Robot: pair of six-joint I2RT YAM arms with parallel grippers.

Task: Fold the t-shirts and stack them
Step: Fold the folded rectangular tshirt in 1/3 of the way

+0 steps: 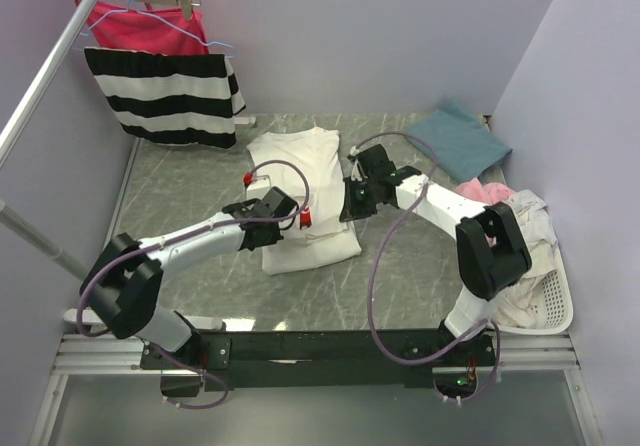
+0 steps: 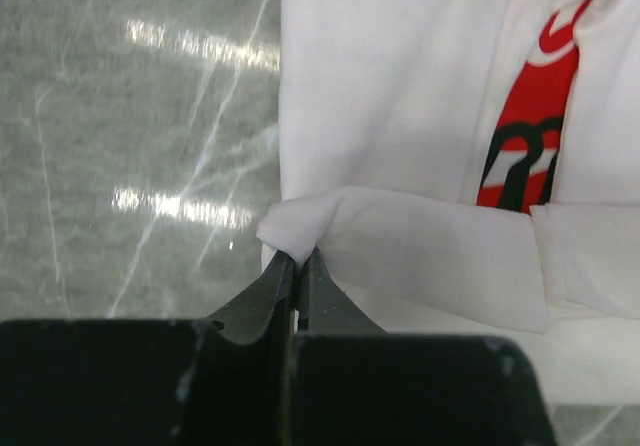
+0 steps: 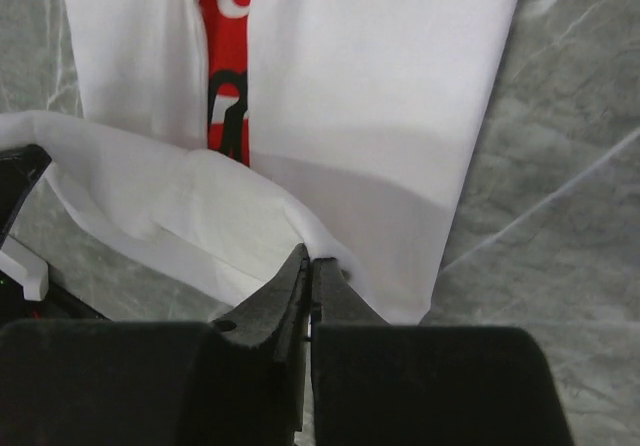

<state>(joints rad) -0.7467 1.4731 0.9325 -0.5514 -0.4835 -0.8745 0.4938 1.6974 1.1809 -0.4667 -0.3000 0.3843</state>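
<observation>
left gripper (image 2: 297, 258): jaws pinched tight on a folded corner of the white logo t-shirt (image 2: 390, 86), which lies spread ahead of it | right gripper (image 3: 308, 258): clamped on the same shirt's edge, cloth ahead | teal t-shirt (image 1: 462, 138): on the table beyond the right gripper

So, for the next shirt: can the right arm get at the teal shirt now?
Probably not yet: the right claw is shut on the white shirt. The teal shirt lies beyond it, nothing between; after release the way looks free.
</observation>
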